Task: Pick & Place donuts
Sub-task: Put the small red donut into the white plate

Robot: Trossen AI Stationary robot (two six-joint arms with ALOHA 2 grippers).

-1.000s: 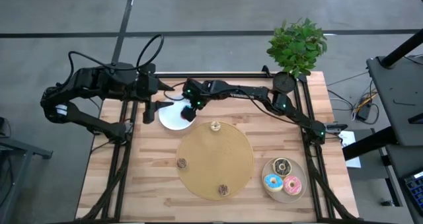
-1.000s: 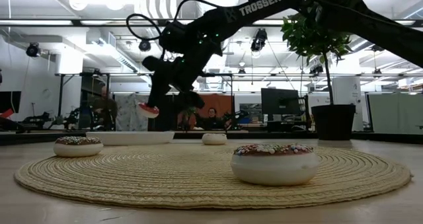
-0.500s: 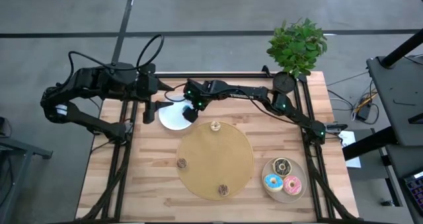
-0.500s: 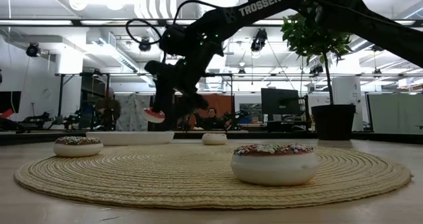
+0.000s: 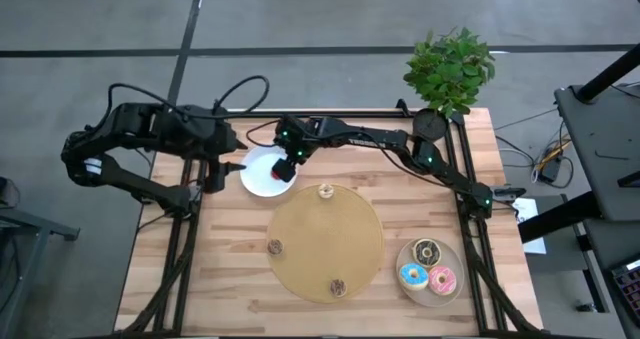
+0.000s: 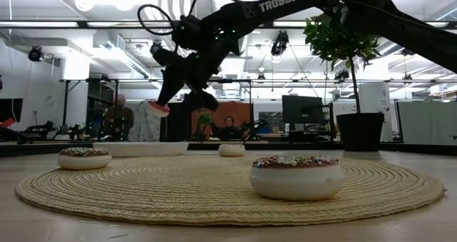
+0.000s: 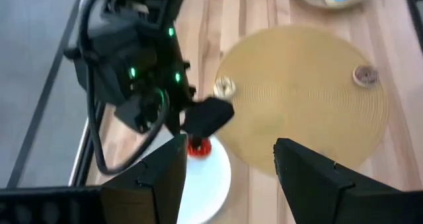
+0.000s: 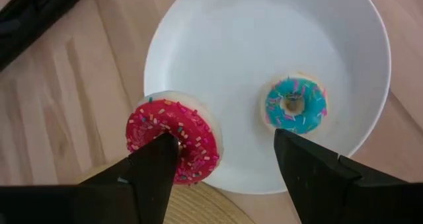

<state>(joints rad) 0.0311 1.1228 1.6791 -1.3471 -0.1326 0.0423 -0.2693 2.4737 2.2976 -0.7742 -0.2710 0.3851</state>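
One blue donut is plated; my right tool carries the red donut above the white plate; several remain.

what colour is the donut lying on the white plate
Blue donut with sprinkles, on the white plate; the right wrist view shows it best.

right hand aloft; red donut at fingertip; white plate below
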